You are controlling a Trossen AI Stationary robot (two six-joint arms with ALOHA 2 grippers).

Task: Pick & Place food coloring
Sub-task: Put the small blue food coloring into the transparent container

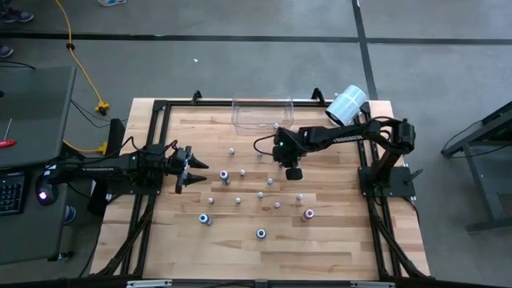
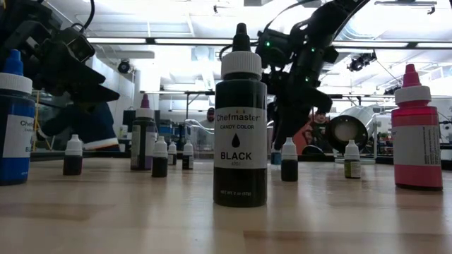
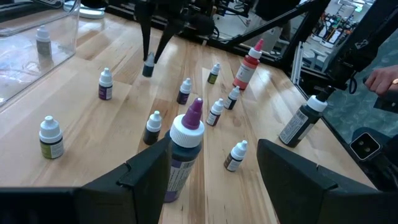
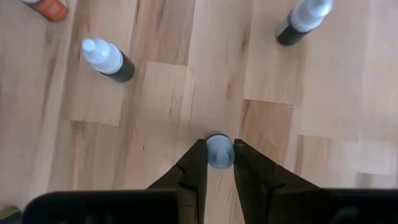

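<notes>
Right wrist view only: fingers point(image 4: 219, 163) pinching bottle cap point(image 4: 219, 151).

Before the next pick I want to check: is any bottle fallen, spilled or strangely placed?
Nothing stands out. The food coloring bottles stand upright on the table, no spill shows, and one small bottle sits between the right gripper fingers.

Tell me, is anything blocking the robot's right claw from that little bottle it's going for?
No. The right end effector already has its fingers on either side of the small bottle, with nothing between them and its whitish cap.
</notes>
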